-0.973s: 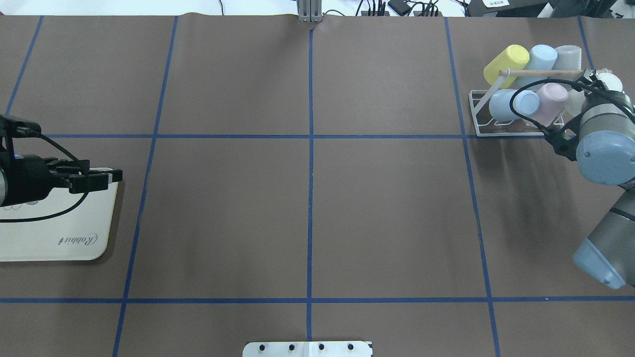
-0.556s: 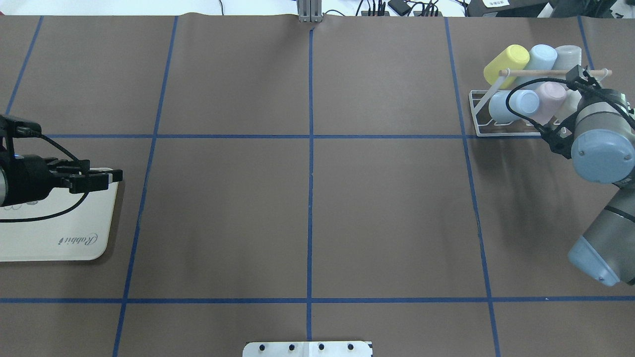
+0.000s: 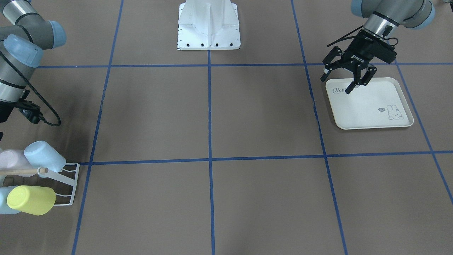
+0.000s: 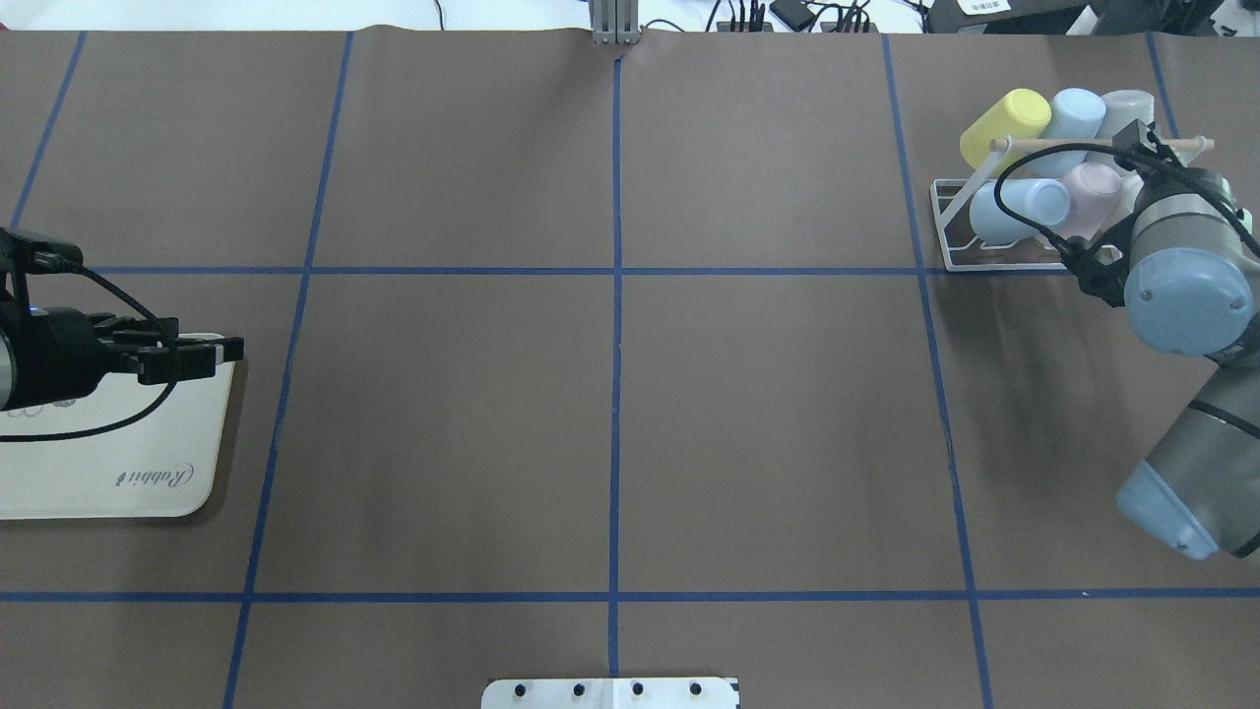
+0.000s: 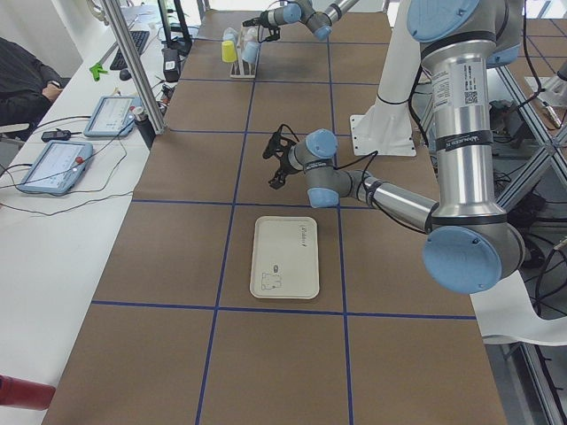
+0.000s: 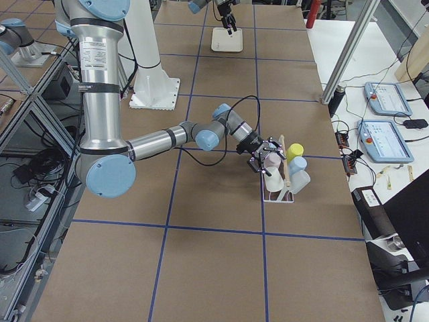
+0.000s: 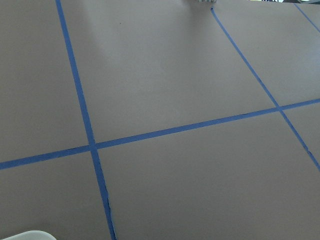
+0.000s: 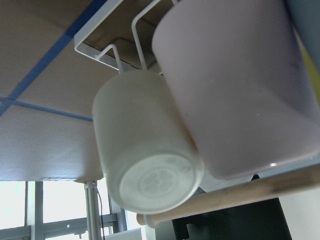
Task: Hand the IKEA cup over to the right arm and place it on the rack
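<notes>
Right arm (image 4: 1176, 266) is at the rack (image 4: 950, 258), in the bench's (image 4: 610, 443) far right corner. Wrist camera looks straight at a white cup (image 8: 145, 150), tipped base-out on a prong and touching the pink cup (image 8: 235, 85). I read the white cup as the task's cup, so the step in hand is likely let-go and back-out.

Right fingers (image 6: 260, 159) sit among the cups. They are apart, not clamped. Left fingers (image 3: 354, 85) are spread, holding nothing, by the inner edge of the tray (image 3: 371, 106).

Doing it well:
- Confirm the cup hangs on the prong on its own before pulling away.
- Back out along the approach line — no sideways sweep, since the pink cup is in contact and the wooden dowel (image 4: 1053, 144) runs just above.
- Watch the black cable loop (image 4: 1014, 197). It drapes across the blue cup (image 4: 1024, 205) in the overhead view, and I can't tell whether it touches. It could hook a cup or the dowel end.

Room:
- The rack is crowded, with the yellow cup (image 4: 1004, 123) and others on the far row and the bench edge close beyond.
- The free way out is toward the bench middle — nothing shows between rack and tray.
- The left arm is well apart, so it is no conflict.
</notes>
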### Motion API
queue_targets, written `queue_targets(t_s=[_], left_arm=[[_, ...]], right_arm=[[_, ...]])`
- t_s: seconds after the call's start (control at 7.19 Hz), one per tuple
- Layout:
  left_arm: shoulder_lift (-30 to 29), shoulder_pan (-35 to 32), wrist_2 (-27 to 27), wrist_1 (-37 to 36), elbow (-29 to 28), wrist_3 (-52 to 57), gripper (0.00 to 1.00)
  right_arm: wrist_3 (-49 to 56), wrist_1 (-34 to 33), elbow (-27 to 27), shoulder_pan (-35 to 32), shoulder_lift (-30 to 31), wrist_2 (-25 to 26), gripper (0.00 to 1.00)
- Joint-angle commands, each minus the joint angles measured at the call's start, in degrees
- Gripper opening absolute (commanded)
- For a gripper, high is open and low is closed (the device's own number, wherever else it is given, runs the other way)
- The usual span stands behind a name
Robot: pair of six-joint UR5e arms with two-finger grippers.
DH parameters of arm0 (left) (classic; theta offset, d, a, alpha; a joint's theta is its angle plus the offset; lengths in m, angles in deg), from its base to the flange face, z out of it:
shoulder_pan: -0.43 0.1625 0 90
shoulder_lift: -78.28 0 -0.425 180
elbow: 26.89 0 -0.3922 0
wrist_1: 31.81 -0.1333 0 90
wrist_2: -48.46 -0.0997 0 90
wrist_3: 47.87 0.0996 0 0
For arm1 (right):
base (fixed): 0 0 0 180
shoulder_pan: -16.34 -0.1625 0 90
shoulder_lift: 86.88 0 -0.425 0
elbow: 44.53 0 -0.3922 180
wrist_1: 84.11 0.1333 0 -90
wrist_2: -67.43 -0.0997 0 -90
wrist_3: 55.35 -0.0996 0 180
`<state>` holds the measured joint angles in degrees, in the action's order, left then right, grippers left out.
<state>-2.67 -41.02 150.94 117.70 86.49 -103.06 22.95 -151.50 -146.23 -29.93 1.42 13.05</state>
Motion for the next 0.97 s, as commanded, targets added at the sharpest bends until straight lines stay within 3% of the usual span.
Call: queue_targets(t_s=[0.0,0.14,0.42,0.56,0.83], left_arm=[[0.00,-0.03,0.00,0.00,0.00,0.00,1.00],[0.00,-0.03,0.00,0.00,0.09,-0.09,1.00],[0.00,0.06,0.00,-0.09,0.00,0.17,1.00],[0.00,-0.03,0.00,-0.09,-0.44,0.26,1.00],[0.61,-0.11,0.09,-0.18,-1.67,0.96,1.00]], right_arm=[[-0.52,-0.11,-0.25,-5.20,-2.76,-9.71,0.99],[-2.78,-0.37,-0.25,-7.41,-3.12,-10.73,0.99],[-30.07,-5.17,0.01,-10.76,-3.48,-13.62,0.99],[-42.93,-7.12,-0.07,-13.47,-3.56,-21.73,0.99],[-56.45,-10.19,-0.34,-20.32,-4.00,-38.78,0.99]])
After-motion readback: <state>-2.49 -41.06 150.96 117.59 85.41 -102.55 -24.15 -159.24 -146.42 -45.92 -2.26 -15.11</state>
